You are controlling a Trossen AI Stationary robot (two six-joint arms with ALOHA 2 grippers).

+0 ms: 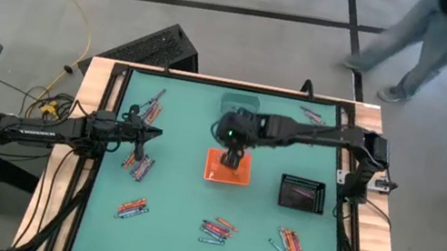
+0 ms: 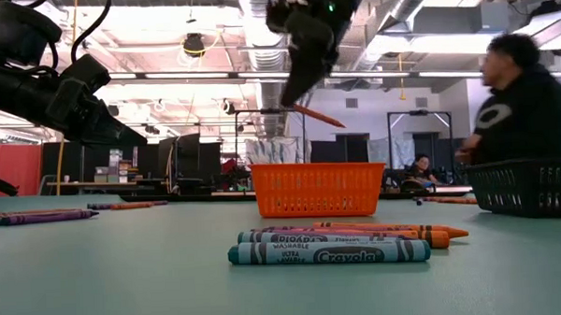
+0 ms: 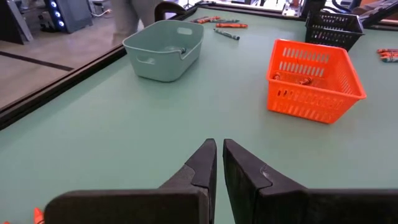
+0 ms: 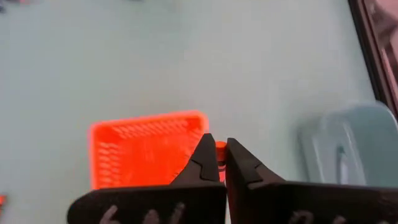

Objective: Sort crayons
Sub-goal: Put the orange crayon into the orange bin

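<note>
I hold an orange crayon (image 2: 315, 114) pinched in my right pincer (image 4: 216, 160), its fingers closed narrow on it, the stick slanting down and out past the tips. It hangs in the air above the orange basket (image 1: 228, 169), well clear of the rim, with open air between the two in the low view. A few orange crayons (image 3: 303, 80) already lie inside that basket.

The other crayons lie in loose clusters on the tabletop (image 1: 173, 200): one bunch (image 1: 217, 229) at the near edge in front of the basket, another (image 1: 287, 242) to its right, one (image 1: 131, 208) to its left, two bunches (image 1: 140, 166) beside my left pincer (image 1: 144, 135), and a few (image 1: 310, 115) near the far right corner.

The teal tub (image 1: 236, 106) sits just behind the basket, toward the far edge. The black basket (image 1: 302, 194) stands to the right, apart from the orange one, close to the right edge. Bare tabletop lies between the baskets and the near bunches.

My left pincer waits low over the left side, fingers drawn almost together, holding nothing. A person (image 2: 526, 102) shows beyond the far right corner.
</note>
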